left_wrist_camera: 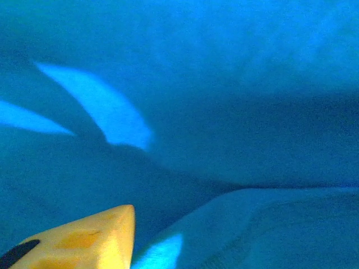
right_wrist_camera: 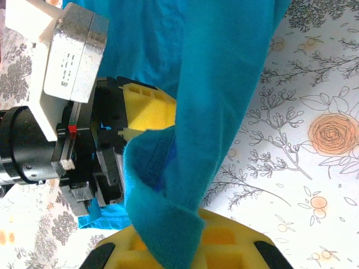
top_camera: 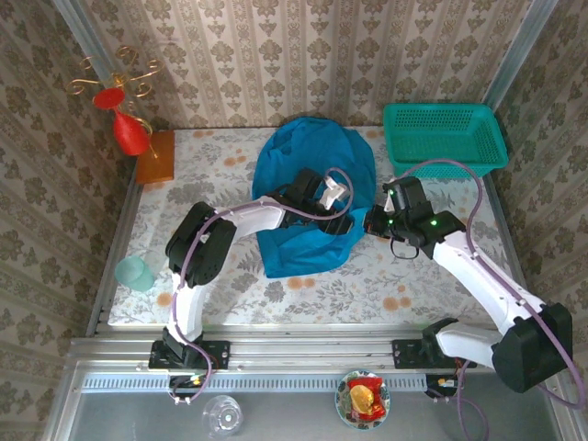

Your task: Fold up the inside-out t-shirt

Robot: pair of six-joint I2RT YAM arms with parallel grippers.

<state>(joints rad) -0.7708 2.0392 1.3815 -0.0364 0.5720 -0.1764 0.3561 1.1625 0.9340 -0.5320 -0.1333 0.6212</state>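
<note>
Bright blue inside-out t-shirt point(top_camera: 308, 165) lies bunched mid-bench, toward the far side, beside teal basket point(top_camera: 446, 138). Soft, light, limp cloth; likely to sag and slide off smooth fingers. Best taken at a hem or shoulder seam, not the loose middle.

Right hand point(top_camera: 375, 220) looks clamped on a rolled edge at the shirt's right side. Left hand point(right_wrist_camera: 147, 112) is pushed inside the cloth, one yellow finger point(left_wrist_camera: 84, 241) visible; the fingers are apart.

Bench point(top_camera: 230, 165) wears a flat floral cover. Patterned wallpaper on three sides.
</note>
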